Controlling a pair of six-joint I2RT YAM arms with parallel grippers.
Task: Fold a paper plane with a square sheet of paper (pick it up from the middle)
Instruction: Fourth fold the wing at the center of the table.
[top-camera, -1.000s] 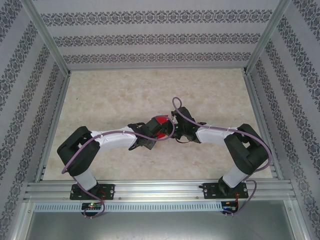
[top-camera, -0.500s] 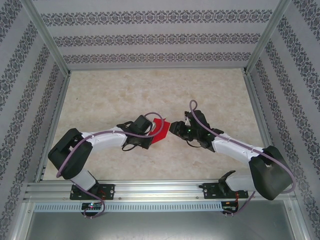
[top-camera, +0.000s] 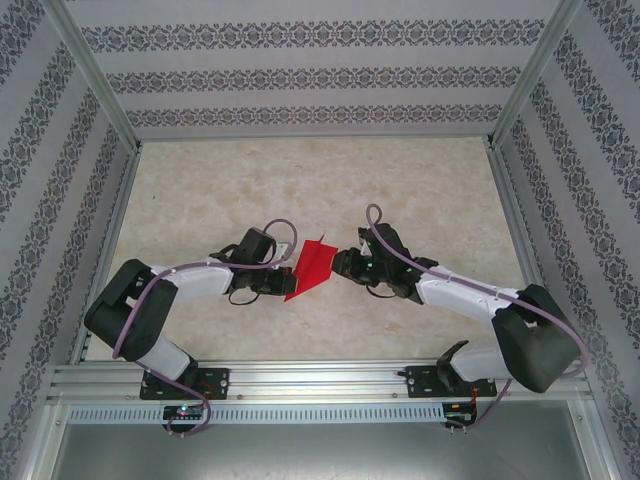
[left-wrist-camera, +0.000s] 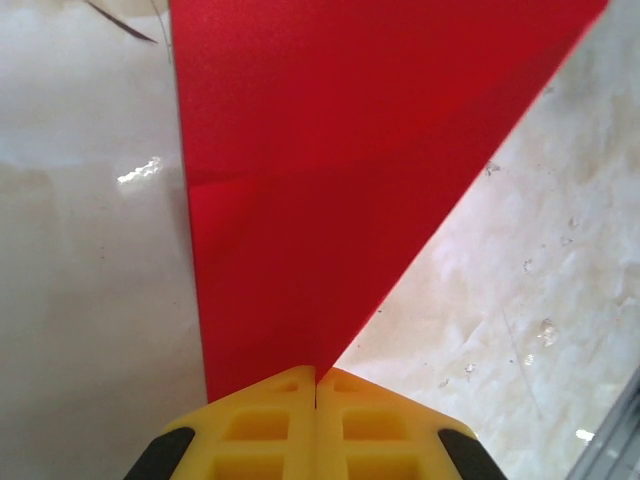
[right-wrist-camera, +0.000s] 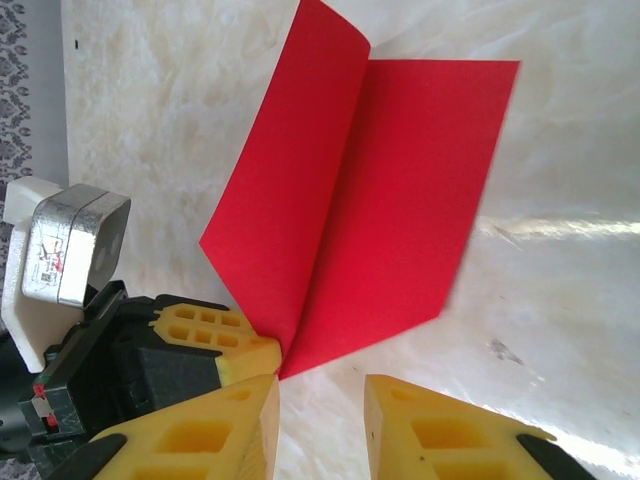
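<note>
We are pinching the folded red paper in our left tool so our spread right tool can fold it.

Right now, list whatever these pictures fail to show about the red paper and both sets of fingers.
- Left wrist: far end of the red paper, cut off by the top edge; its gripped corner, hidden between the left fingers.
- Right wrist: bases of the right fingers, cut off by the bottom edge.
- Top external: the paper's creases, too small; the left fingers, hidden under the wrist.
</note>
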